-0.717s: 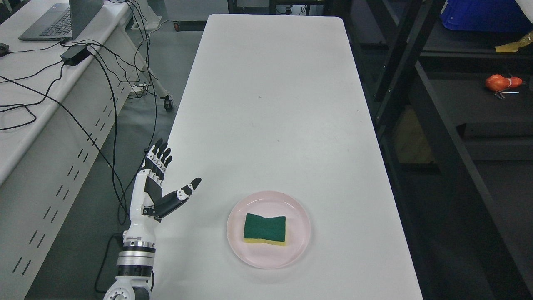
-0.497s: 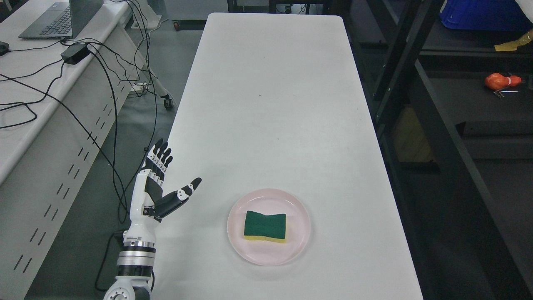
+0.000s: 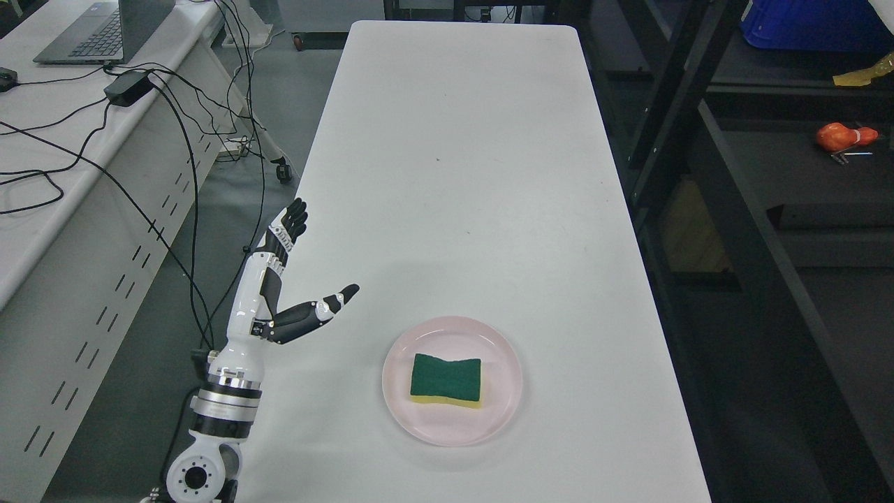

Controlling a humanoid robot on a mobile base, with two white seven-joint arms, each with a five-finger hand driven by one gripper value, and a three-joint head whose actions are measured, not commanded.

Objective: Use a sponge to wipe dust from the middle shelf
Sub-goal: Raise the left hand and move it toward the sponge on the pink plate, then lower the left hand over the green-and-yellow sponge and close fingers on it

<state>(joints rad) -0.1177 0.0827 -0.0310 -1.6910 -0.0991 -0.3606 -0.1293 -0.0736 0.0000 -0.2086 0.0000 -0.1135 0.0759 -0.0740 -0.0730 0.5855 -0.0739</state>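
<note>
Left of the sponge (image 3: 445, 378), fingers (image 3: 288, 229) spread, empty.

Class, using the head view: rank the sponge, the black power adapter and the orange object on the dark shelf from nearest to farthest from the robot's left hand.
From the left hand:
1. Sponge, on the pink plate, lower right of the hand.
2. Black power adapter, on the desk at upper left.
3. Orange object, on the dark shelf at far right.
</note>
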